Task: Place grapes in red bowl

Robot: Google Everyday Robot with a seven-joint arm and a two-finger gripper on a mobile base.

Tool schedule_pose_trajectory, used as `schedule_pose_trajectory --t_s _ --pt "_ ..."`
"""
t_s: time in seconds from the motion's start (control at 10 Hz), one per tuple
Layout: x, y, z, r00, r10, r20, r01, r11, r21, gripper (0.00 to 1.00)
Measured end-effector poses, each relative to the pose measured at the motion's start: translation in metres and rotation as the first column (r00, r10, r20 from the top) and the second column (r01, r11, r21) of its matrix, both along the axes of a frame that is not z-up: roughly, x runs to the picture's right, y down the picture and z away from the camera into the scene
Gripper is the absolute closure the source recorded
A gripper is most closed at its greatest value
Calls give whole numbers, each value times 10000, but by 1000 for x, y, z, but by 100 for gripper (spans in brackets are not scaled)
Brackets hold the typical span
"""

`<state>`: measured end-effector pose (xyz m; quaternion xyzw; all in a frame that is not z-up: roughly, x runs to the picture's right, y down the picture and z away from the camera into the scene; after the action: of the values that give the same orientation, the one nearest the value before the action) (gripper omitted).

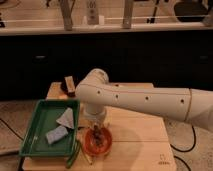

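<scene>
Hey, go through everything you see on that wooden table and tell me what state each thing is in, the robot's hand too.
Robot's hand: lowered right over the bowl.
Round orange-red bowl: upright on the wooden table, grapes inside.
Dark purple-brown grapes: in the bowl, under the hand; whether released, cannot tell.
Green rectangular tray: flat on the table, holding two pale grey pieces.

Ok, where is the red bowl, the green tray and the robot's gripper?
red bowl [97, 151], camera view, its front rim.
green tray [42, 122], camera view, bare floor on its left.
gripper [96, 128], camera view, its tip, just above the red bowl.
</scene>
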<state>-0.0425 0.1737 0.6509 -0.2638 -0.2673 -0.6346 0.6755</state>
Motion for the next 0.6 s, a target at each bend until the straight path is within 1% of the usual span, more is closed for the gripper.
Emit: schedule_pose_trajectory --t_s 0.6 --pt "4 1 2 10000 20 15 -20 10000 -73 100"
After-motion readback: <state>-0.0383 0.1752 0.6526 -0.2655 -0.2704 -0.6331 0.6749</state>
